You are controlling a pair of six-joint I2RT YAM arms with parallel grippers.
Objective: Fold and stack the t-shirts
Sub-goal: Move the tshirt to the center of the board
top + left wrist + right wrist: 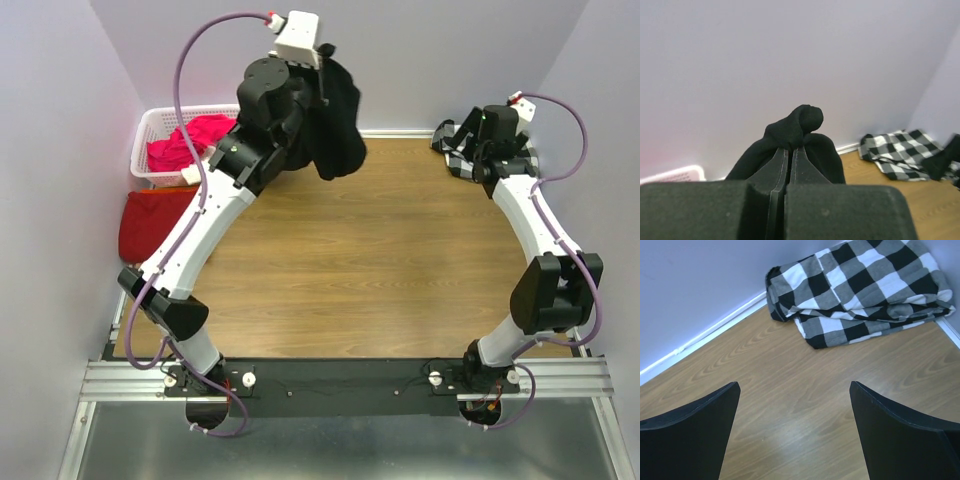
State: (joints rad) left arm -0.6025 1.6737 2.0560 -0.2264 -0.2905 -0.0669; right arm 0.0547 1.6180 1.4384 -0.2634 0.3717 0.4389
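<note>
Holds the black t-shirt (335, 125) bunched in the clamped-shut left gripper (790, 150), high above the surface (400, 260), probably to shake it loose for spreading, with the right gripper (794, 385) wide open, empty.

No legible text or labels anywhere.

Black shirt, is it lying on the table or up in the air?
Up in the air: the black shirt hangs bunched from the shut left hand.
</note>
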